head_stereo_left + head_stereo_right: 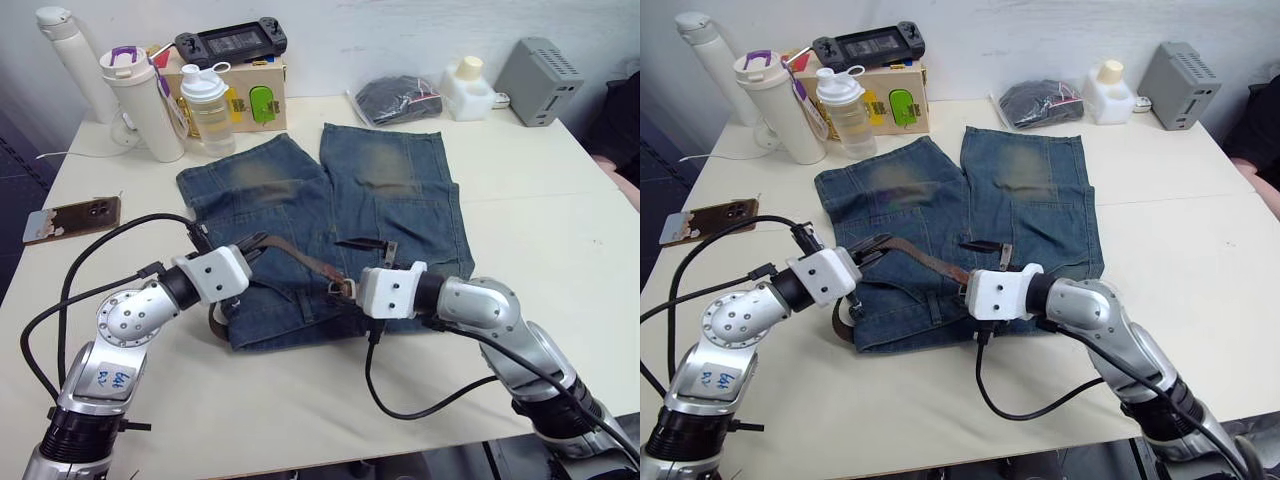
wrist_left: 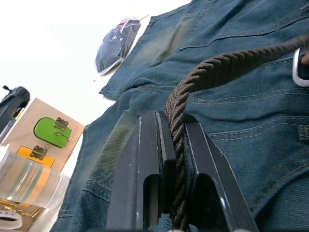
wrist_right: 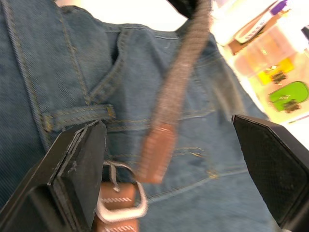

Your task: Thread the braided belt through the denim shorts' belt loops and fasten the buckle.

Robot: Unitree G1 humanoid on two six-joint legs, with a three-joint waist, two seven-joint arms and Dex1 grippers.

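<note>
Dark brown woven braided belt [image 1: 300,257], tan leather tip, silver rectangular buckle [image 3: 123,203]: draped over the waistband of faded blue denim shorts [image 1: 400,190]. Likely light, limp, grippy; best held near the stiffer tip. Left gripper [image 2: 175,145] pinches the braid; right gripper [image 3: 169,166] gapes around tip and buckle.

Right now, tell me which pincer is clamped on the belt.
The left pincer: its fingers pinch the braided belt. The right pincer is spread wide around the buckle.
</note>
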